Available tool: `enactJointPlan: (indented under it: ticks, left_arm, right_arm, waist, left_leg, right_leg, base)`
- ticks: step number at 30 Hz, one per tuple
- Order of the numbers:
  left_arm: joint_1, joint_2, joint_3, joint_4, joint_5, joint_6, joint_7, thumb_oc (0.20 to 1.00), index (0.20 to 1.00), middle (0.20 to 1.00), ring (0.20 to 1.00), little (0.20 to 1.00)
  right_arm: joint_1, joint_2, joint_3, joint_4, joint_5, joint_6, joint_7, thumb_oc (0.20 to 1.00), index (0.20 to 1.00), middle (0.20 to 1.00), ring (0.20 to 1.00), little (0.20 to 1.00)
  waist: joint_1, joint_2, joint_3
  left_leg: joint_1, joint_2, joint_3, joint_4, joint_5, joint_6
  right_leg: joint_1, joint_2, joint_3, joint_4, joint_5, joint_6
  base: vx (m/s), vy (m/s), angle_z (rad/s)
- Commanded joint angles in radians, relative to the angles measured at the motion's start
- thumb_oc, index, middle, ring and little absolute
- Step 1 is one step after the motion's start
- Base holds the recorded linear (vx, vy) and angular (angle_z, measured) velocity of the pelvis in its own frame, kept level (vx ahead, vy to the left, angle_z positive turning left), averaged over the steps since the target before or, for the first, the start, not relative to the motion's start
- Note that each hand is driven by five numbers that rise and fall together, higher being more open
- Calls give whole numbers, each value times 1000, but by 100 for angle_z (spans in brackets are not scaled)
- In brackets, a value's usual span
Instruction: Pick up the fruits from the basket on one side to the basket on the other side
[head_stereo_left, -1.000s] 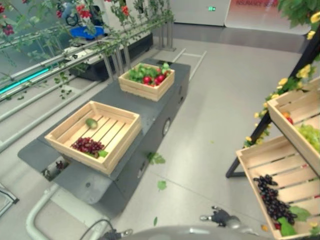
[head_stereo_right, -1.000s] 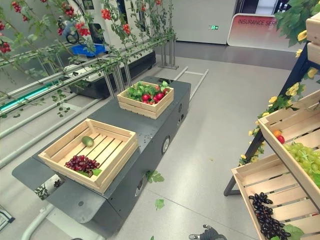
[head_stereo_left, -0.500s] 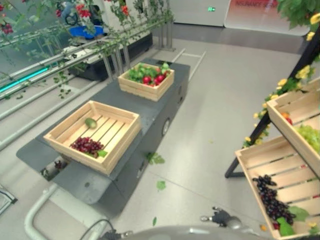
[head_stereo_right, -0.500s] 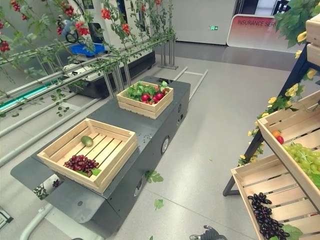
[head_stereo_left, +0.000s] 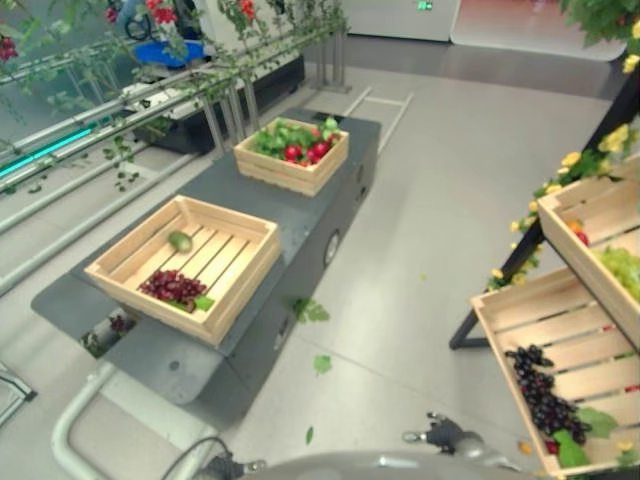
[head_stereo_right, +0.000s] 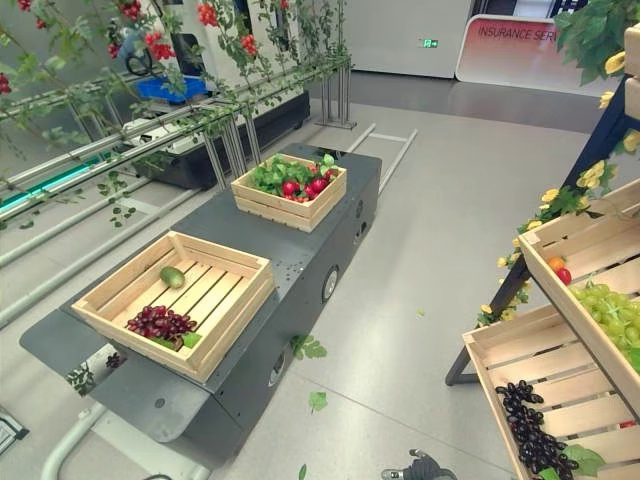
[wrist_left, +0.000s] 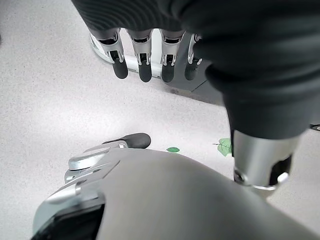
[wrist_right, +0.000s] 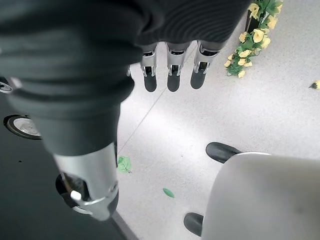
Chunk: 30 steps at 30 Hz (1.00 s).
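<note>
On a dark cart (head_stereo_left: 300, 225) stand two wooden crates. The near crate (head_stereo_left: 248, 285) holds a bunch of dark red grapes (head_stereo_left: 172, 287) and one green fruit (head_stereo_left: 180, 241). The far crate (head_stereo_left: 280, 176) is full of red and green fruits (head_stereo_left: 300, 148). At the right, a slanted shelf carries a lower crate (head_stereo_left: 560, 340) with black grapes (head_stereo_left: 545, 400) and an upper crate (head_stereo_right: 570, 320) with green grapes (head_stereo_right: 612, 315). My left hand (wrist_left: 145, 62) hangs open over the floor, holding nothing. My right hand (wrist_right: 172, 70) hangs open the same way.
Metal rails with leafy vines and small red fruits (head_stereo_left: 120, 110) run along the left behind the cart. The shelf's black leg with yellow flowers (head_stereo_left: 560, 185) stands on the floor at the right. Loose green leaves (head_stereo_left: 322, 367) lie between cart and shelf. A white tube frame (head_stereo_left: 75, 420) curves at the lower left.
The whole picture has shifted slightly, so the camera has moved. The crates, fruits and shelf keep their places.
</note>
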<state>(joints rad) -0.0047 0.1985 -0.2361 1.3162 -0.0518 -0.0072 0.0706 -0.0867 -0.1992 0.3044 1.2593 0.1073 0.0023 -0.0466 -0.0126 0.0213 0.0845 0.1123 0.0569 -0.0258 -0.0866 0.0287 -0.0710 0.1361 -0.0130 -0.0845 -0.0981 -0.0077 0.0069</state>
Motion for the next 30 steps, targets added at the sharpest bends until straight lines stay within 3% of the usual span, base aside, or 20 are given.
enactJointPlan:
  ticks: [1, 5, 8, 9, 10, 13, 15, 16, 18, 19, 20, 24, 27, 30]
  left_arm:
    - [-115, -46, -10, 71, 19, -14, 35, 1000, 1000, 1000, 1000, 1000]
    - [-117, -50, 13, 64, -19, -17, 63, 1000, 1000, 1000, 1000, 1000]
    - [-122, -63, 39, 44, -72, -28, 97, 1000, 1000, 1000, 1000, 1000]
    - [-123, -63, 39, 44, -72, -27, 97, 1000, 1000, 1000, 1000, 1000]
    - [-123, -71, 67, 35, -122, -32, 103, 1000, 1000, 1000, 1000, 1000]
    - [-120, -69, 97, 40, -156, -33, 103, 1000, 1000, 1000, 1000, 1000]
    - [-117, -66, 105, 47, -163, -33, 99, 1000, 1000, 1000, 1000, 1000]
    - [-103, -66, 121, 64, -176, -30, 100, 1000, 1000, 1000, 1000, 1000]
    - [-99, -66, 123, 69, -179, -26, 101, 1000, 1000, 1000, 1000, 1000]
    - [-83, -66, 137, 84, -197, -20, 92, 1000, 1000, 1000, 1000, 1000]
    - [-63, -65, 157, 100, -213, -19, 84, 1000, 1000, 1000, 1000, 1000]
    - [-33, -64, 175, 114, -208, -14, 76, 1000, 1000, 1000, 1000, 1000]
    - [-22, -62, 186, 116, -212, -15, 81, 1000, 1000, 1000, 1000, 1000]
    - [-31, -55, 180, 102, -222, -23, 89, 1000, 1000, 1000, 1000, 1000]
  right_arm:
    - [-82, -13, 18, 32, -2, -25, -21, 1000, 1000, 1000, 1000, 1000]
    - [-93, -18, 16, 32, 4, -28, -34, 1000, 1000, 1000, 1000, 1000]
    - [-107, -29, 14, 25, 10, -35, -55, 1000, 1000, 1000, 1000, 1000]
    - [-108, -29, 14, 26, 10, -35, -55, 1000, 1000, 1000, 1000, 1000]
    - [-105, -35, 5, 24, 12, -34, -68, 1000, 1000, 1000, 1000, 1000]
    - [-103, -41, 1, 21, 10, -33, -73, 1000, 1000, 1000, 1000, 1000]
    - [-106, -43, 1, 21, 13, -34, -72, 1000, 1000, 1000, 1000, 1000]
    - [-109, -44, 3, 26, 7, -34, -74, 1000, 1000, 1000, 1000, 1000]
    - [-110, -44, 4, 26, 7, -34, -75, 1000, 1000, 1000, 1000, 1000]
    - [-108, -42, 4, 23, 11, -34, -75, 1000, 1000, 1000, 1000, 1000]
    - [-100, -40, 6, 23, 8, -36, -74, 1000, 1000, 1000, 1000, 1000]
    - [-96, -34, 12, 23, 3, -38, -68, 1000, 1000, 1000, 1000, 1000]
    - [-91, -29, 15, 25, -6, -39, -65, 1000, 1000, 1000, 1000, 1000]
    - [-86, -27, 20, 19, -5, -40, -62, 1000, 1000, 1000, 1000, 1000]
  waist:
    - [-18, -12, 67]
    - [-15, -8, 83]
    - [-5, -18, 134]
    - [-7, -17, 134]
    - [3, -32, 171]
    - [10, -31, 178]
    - [13, -28, 178]
    - [21, -13, 179]
    - [23, -10, 185]
    - [36, 2, 194]
    - [49, 2, 199]
    - [67, 7, 195]
    - [71, 8, 176]
    - [70, -1, 160]
  left_leg:
    - [-8, 4, -3, 20, -56, -5]
    - [-49, 8, -8, 74, -61, -15]
    - [-145, -14, -21, 257, -80, -34]
    - [-150, -14, -24, 264, -83, -34]
    - [-240, -42, -18, 417, -81, -38]
    - [-283, -64, -26, 428, -71, -28]
    - [-307, -71, -27, 406, -63, -24]
    - [-326, -49, -37, 324, 2, -26]
    - [-342, -39, -32, 299, 33, -29]
    - [-393, -13, -22, 236, 108, -33]
    - [-406, -7, -25, 193, 130, -36]
    - [-383, 28, 8, 143, 168, -41]
    - [-351, 38, -16, 100, 180, -39]
    - [-337, 43, 5, 95, 176, -45]
  right_leg:
    - [-35, -27, -36, 32, -24, 62]
    - [-48, -21, -37, 32, -23, 55]
    - [-50, -25, -43, 35, -23, 41]
    - [-50, -24, -45, 35, -23, 41]
    - [-34, -41, -65, 35, -23, 30]
    - [-26, -35, -68, 32, -31, 24]
    - [-26, -31, -66, 31, -35, 24]
    - [-21, -9, -63, 30, -42, 25]
    - [-18, -2, -65, 31, -42, 24]
    - [-6, 19, -63, 28, -51, 21]
    - [12, 29, -51, 25, -62, 21]
    - [52, 46, -31, 16, -89, 19]
    - [66, 53, -17, 13, -103, 22]
    - [67, 39, -21, 11, -117, 23]
  base:
    - [-90, -85, 1]
    - [-97, -87, -1]
    - [-127, -109, 4]
    - [-127, -176, 2]
    - [-75, -113, 9]
    - [-42, -91, 23]
    - [19, -15, 12]
    - [63, -10, 18]
    - [79, -4, 16]
    - [160, 11, 4]
    - [163, 10, -4]
    - [136, 38, -15]
    - [109, 68, -33]
    - [97, 106, -21]
